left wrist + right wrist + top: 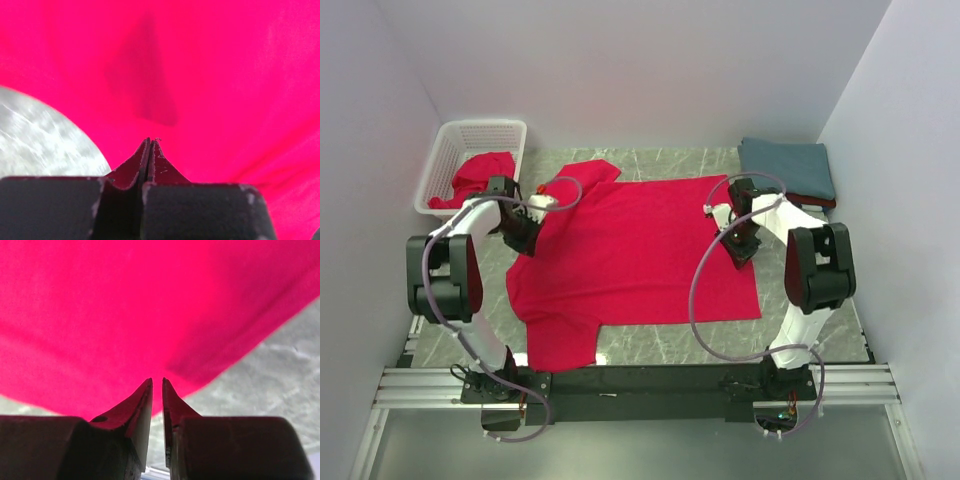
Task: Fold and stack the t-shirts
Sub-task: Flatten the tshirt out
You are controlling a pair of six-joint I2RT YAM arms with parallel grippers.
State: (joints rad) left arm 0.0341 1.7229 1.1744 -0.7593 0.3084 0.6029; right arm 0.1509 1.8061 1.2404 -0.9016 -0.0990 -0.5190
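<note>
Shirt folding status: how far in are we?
Done: teal-blue t-shirt lies folded atop a dark red t-shirt, far right. In hand: red t-shirt spread flat, unfolded; left gripper shut on its left edge, right gripper at its right edge. Left: that fold, plus the crumpled red t-shirt in the basket.

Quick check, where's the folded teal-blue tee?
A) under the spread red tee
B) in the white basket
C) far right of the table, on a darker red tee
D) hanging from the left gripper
C: the teal-blue tee lies folded at the far right, on top of a darker red tee.
</note>
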